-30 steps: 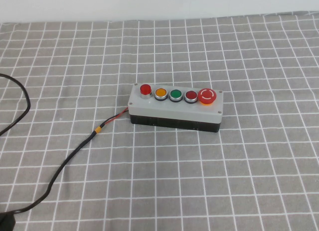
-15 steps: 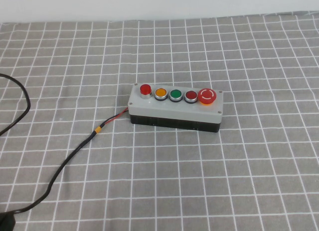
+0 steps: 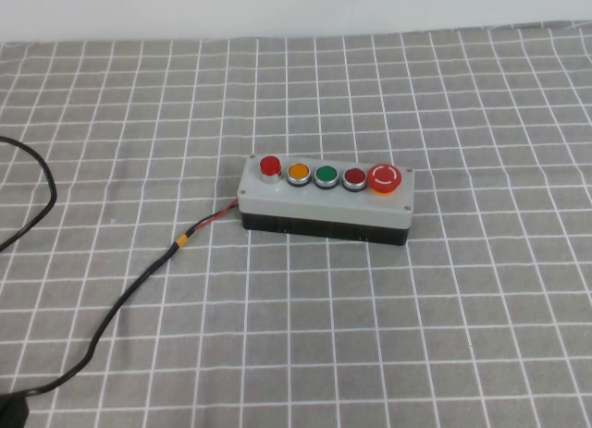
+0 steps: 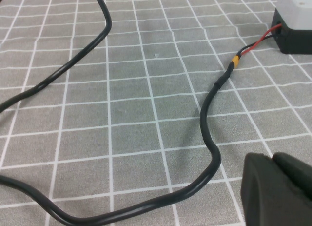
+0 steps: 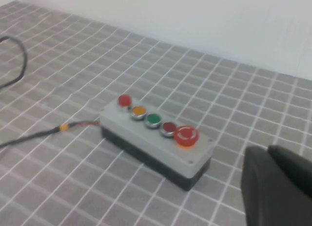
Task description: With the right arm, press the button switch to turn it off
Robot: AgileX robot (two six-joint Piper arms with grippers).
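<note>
Nearest the robot, on the grey checked cloth (image 3: 388, 354), the black cable (image 3: 111, 308) loops off the left edge. The left gripper (image 4: 280, 187) is only a dark corner in its wrist view, low above the cloth beside that cable; whether its fingers are apart or together I can't tell. The right gripper (image 5: 278, 187) is likewise a dark blur in its own view, off to the side of the box and well clear of it; fingers, can't tell. Only a dark tip of the left arm shows in the high view.

Mid-table sits the button switch (image 3: 326, 199), flat on the cloth, cable leaving its left end. Left to right: red lamp (image 3: 269, 165), yellow, green, red buttons, then the mushroom button (image 3: 385, 177).

Looks like the approach stage: nothing pressed yet. Next, the right arm likely needs to swing in above the box and descend squarely onto the off button.
</note>
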